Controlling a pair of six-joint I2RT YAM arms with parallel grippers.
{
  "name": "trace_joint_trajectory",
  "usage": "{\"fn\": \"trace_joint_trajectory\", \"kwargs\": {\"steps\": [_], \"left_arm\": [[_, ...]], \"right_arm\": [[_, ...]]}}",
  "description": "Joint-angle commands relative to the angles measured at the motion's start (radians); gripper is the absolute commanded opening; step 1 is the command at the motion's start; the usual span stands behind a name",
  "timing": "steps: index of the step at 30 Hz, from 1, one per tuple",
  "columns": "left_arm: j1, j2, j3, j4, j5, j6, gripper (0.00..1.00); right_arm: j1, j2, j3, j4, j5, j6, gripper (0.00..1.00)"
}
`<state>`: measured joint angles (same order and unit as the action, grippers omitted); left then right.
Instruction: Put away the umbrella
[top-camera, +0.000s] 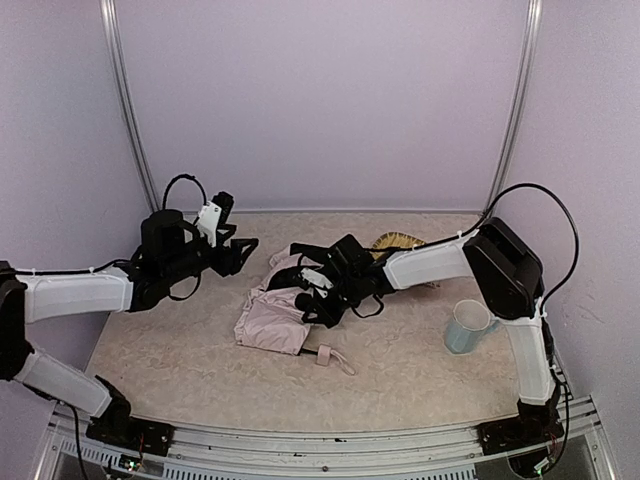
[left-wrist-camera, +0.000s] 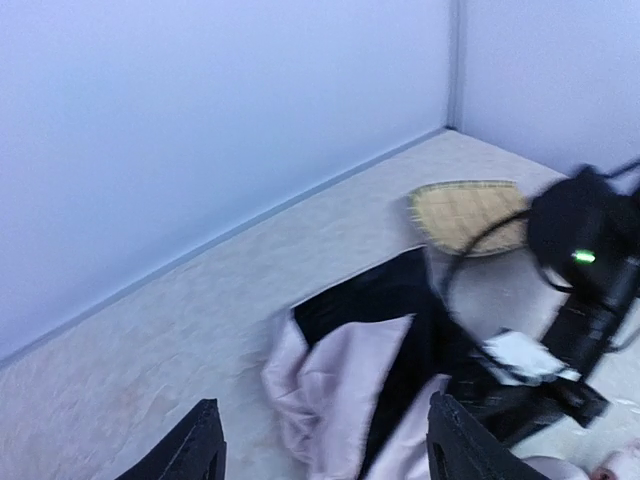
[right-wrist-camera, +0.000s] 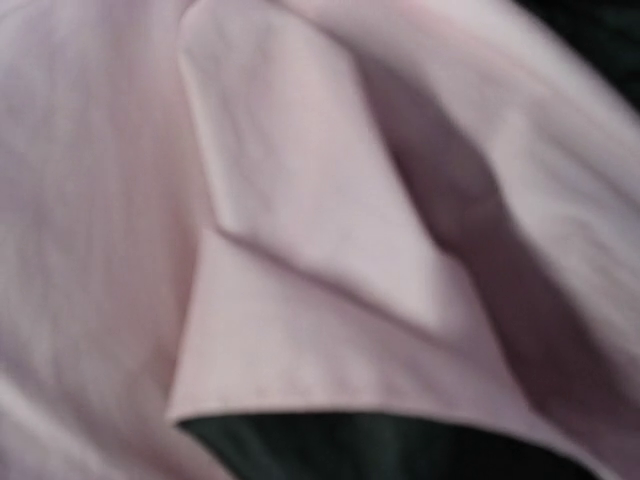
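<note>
Nearest the arm bases, on the pale beige speckled tabletop (top-camera: 180, 370), lies the small pale pink handle (top-camera: 325, 355) of the folding umbrella (top-camera: 272, 320), with a thin loop trailing from it. Just beyond is the umbrella's canopy, pale pink fabric outside and black lining inside. It is slumped in a loose, crumpled heap near the middle of the table, with flaps of lining thrown open toward the back. The right gripper (top-camera: 320, 300) is pushed down into that heap. Its wrist view shows nothing but pink folds at close range, with a dark edge of lining beneath, and no fingers in sight. Its jaws are closed, but whether they pinch a fold of fabric cannot be told. To the right, well apart from the umbrella, a translucent pale blue mug (top-camera: 465, 325) stands upright beside the right arm. The left gripper (top-camera: 240, 255) hovers above the table to the left of the heap, clear of the cloth. Its black fingers (left-wrist-camera: 195, 450) are partly open with nothing between them, and they point toward the canopy. Farther back, behind the right forearm and near the rear wall, a woven bamboo tray (left-wrist-camera: 465, 212) rests on the table. The task looks partly done at best. The canopy is collapsed rather than spread, but the fabric has yet to be gathered, wound round the shaft and fastened. No sleeve or storage spot for it can be seen.
</note>
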<state>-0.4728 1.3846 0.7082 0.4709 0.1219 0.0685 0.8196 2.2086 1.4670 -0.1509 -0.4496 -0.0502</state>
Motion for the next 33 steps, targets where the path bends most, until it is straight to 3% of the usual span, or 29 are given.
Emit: {"fn": "trace_joint_trajectory", "kwargs": {"steps": [1, 5, 9, 17, 20, 22, 24, 26, 29, 33], "left_arm": [[-0.197, -0.123, -0.023, -0.3, -0.017, 0.286, 0.68], [-0.317, -0.079, -0.009, -0.559, -0.07, 0.492, 0.83], [-0.333, 0.018, 0.031, -0.651, -0.099, 0.606, 0.98], [-0.255, 0.211, 0.101, -0.596, -0.026, 0.804, 0.98], [-0.251, 0.302, 0.153, -0.675, -0.004, 0.786, 0.9], [-0.255, 0.329, 0.161, -0.68, 0.04, 0.755, 0.78], [-0.259, 0.336, 0.158, -0.672, 0.091, 0.728, 0.61], [-0.26, 0.34, 0.158, -0.673, 0.124, 0.696, 0.52], [-0.255, 0.363, 0.182, -0.718, 0.16, 0.655, 0.48], [-0.236, 0.451, 0.271, -0.839, 0.23, 0.613, 0.46]], "right_arm": [[-0.047, 0.03, 0.044, -0.236, -0.028, -0.055, 0.0], [-0.071, 0.071, 0.101, -0.314, -0.121, -0.111, 0.0], [-0.077, 0.138, 0.204, -0.4, -0.156, -0.159, 0.0], [-0.079, 0.18, 0.254, -0.426, -0.197, -0.189, 0.0], [-0.08, 0.173, 0.258, -0.418, -0.196, -0.189, 0.0], [-0.086, 0.149, 0.248, -0.39, -0.218, -0.174, 0.01], [-0.097, 0.117, 0.226, -0.348, -0.241, -0.145, 0.07], [-0.113, 0.072, 0.191, -0.302, -0.251, -0.11, 0.17], [-0.138, -0.04, 0.09, -0.212, -0.235, -0.058, 0.37], [-0.14, -0.247, -0.11, -0.066, -0.098, -0.039, 0.53]]}}
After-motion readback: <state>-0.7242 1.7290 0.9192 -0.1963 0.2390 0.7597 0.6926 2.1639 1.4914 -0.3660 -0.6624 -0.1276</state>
